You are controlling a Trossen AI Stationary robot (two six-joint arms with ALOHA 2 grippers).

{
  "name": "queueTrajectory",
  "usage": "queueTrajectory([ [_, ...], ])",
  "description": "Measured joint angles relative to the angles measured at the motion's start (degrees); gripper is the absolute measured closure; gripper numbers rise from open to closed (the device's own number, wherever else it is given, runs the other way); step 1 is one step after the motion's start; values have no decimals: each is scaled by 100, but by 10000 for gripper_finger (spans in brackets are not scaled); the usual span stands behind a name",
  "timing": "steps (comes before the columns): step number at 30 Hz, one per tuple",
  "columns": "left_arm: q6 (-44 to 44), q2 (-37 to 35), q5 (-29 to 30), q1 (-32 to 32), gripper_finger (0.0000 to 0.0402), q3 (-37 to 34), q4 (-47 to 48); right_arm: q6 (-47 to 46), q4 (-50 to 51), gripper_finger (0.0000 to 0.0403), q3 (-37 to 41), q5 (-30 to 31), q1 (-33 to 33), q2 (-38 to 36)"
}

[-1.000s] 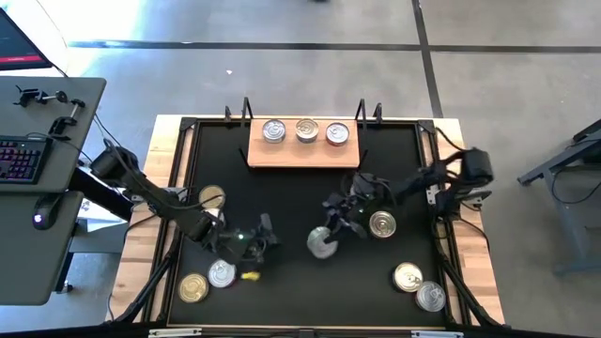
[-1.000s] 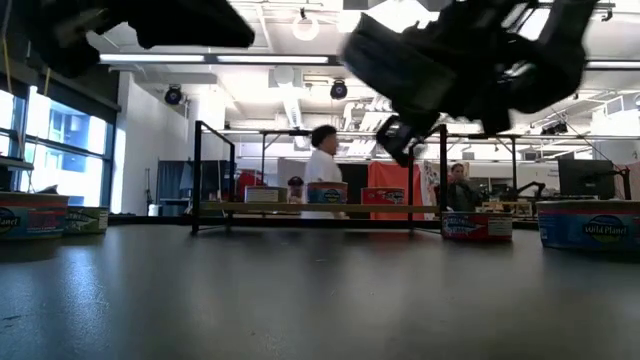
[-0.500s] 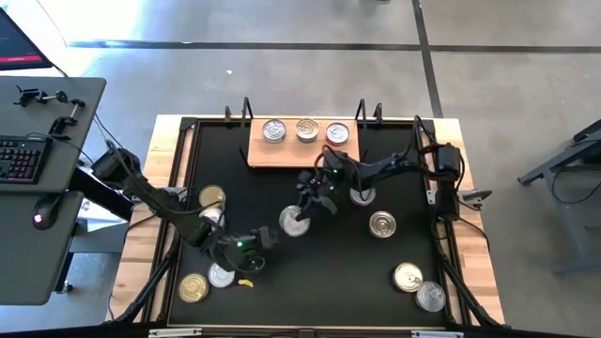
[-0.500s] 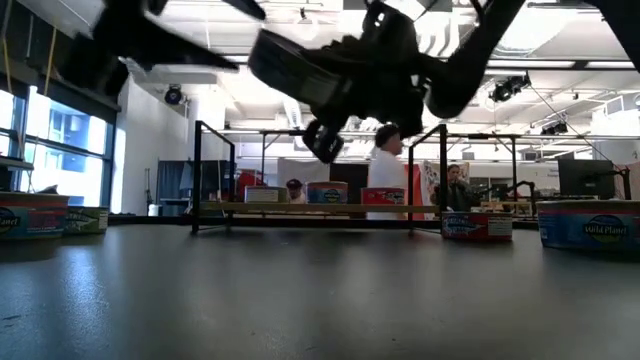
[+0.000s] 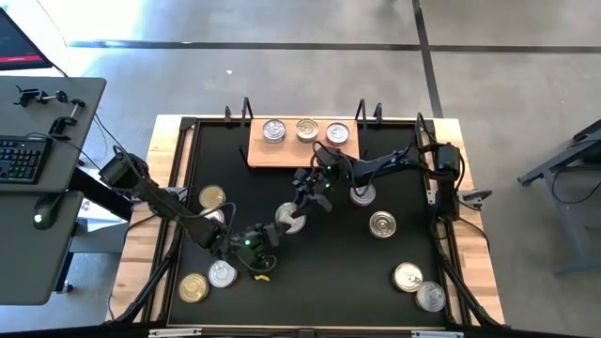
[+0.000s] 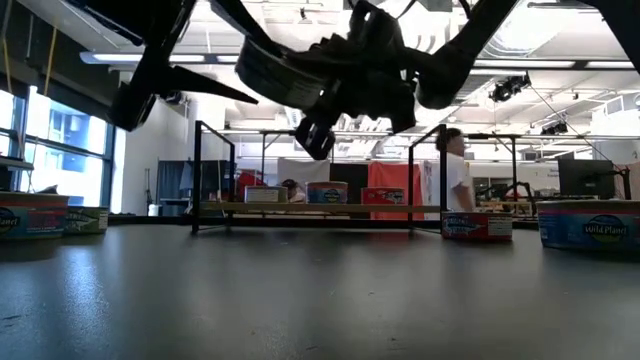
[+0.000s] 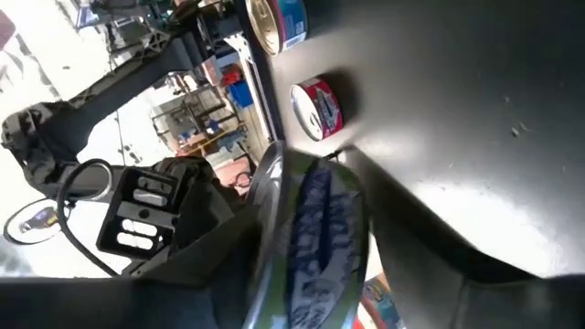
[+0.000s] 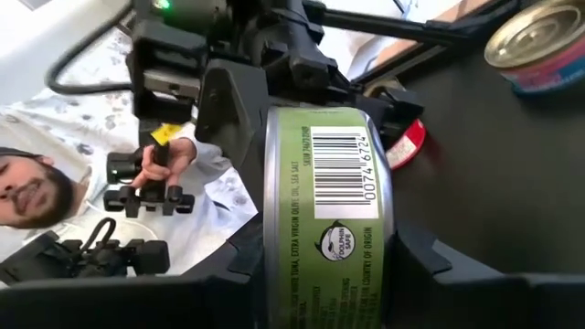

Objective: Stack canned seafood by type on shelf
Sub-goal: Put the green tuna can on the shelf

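Note:
The shelf (image 5: pixel 302 152), a light wooden board, lies at the table's far edge with three cans (image 5: pixel 306 130) standing in a row on it. My right gripper (image 5: pixel 299 208) is shut on a green-labelled can (image 8: pixel 324 183) above the table's middle. Coming from the near left, my left gripper (image 5: pixel 272 233) is open, with a finger on either side of this same can (image 7: pixel 315 233). Several more cans stand on the black tabletop, left (image 5: pixel 212 197) and right (image 5: pixel 381 223). My right gripper pinches the green-labelled can between its two fingers, one on each flat end (image 8: pixel 270 247), and the barcoded side wall faces the wrist camera. The fingers come nearly level from the table's far right. The can is held roughly flat, tilted, lifted clear of the table. My left gripper has its fingers (image 7: pixel 430 247) beside the can's flat ends; whether they touch it I cannot tell.
Loose cans sit at the near left (image 5: pixel 222 273) (image 5: pixel 193 287), near right (image 5: pixel 407 276) (image 5: pixel 429 297) and below the shelf (image 5: pixel 362 194). A small yellow object (image 5: pixel 263 276) lies near the left arm. Black uprights (image 6: pixel 197 175) stand at the shelf's ends.
My right gripper has carried the can toward the table's left and a little toward the far edge, up to my left gripper. My left gripper has rolled about its own axis, opened and sunk slightly, and its fingers now flank the can.

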State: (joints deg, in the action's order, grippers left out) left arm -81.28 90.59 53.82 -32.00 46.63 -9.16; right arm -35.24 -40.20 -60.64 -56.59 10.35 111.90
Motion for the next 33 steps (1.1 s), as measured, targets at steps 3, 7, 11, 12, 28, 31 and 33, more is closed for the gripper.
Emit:
queueTrajectory([
  [3,186,3,-84,59,242,-5,28,11,194,278,0,13,0,0],
  [7,263,11,-189,143,270,-9,30,36,370,259,0,6,2,-2],
  [11,178,11,-286,225,252,-9,48,51,445,274,2,-40,8,-3],
  [12,159,11,-289,236,242,-9,46,58,443,280,2,-43,16,-4],
  [28,1856,-7,-441,161,281,-2,51,747,981,169,7,-41,75,-4],
  [31,2600,-7,-434,59,281,-2,99,751,1240,165,7,-48,164,-4],
  [33,3177,-16,-414,-34,281,-2,233,844,1485,164,5,-7,242,-8],
])
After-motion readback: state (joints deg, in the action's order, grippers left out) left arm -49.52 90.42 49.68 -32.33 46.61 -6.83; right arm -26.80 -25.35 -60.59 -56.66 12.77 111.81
